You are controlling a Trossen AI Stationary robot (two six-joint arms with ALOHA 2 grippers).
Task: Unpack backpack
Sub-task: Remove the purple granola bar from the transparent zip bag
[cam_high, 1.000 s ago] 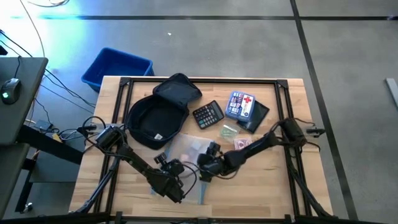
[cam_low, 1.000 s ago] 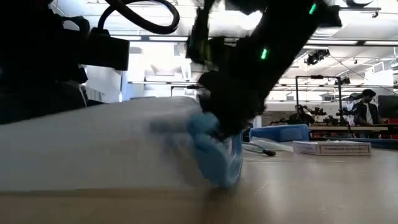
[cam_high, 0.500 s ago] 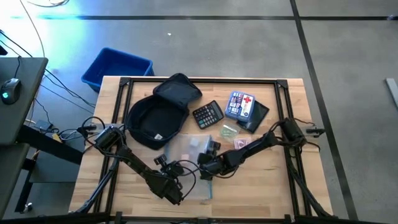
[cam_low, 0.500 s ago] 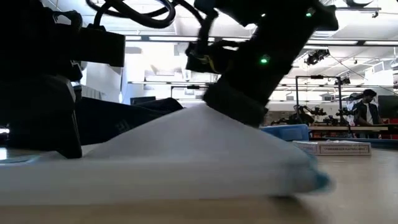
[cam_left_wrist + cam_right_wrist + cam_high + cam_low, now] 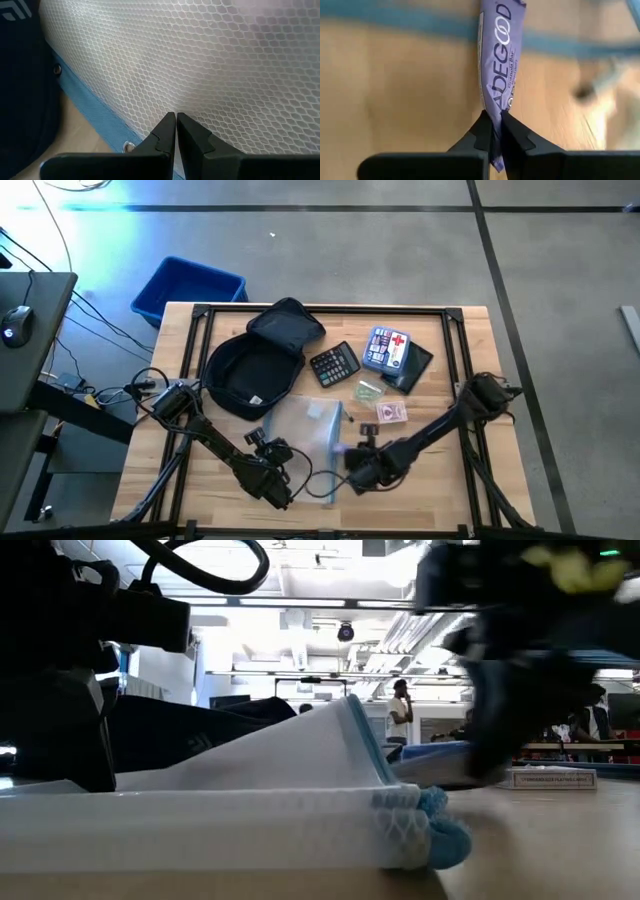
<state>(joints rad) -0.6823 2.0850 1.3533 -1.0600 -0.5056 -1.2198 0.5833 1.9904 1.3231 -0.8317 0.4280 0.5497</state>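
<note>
From above we see the rounded dark navy fabric backpack (image 5: pixel 255 365) lying open at the table's back left, with a translucent white mesh pouch with blue trim (image 5: pixel 308 442) just in front of it and the 2 dark arms reaching to the pouch's left and right sides. At table height the pouch (image 5: pixel 250 805) fills the foreground and the backpack (image 5: pixel 200 730) sits behind it. In the wrist views our left gripper (image 5: pixel 176 121) is closed and empty at the pouch's mesh (image 5: pixel 200 60), and our right gripper (image 5: pixel 495 122) is clamped on a purple granola bar wrapper (image 5: pixel 501 55).
</note>
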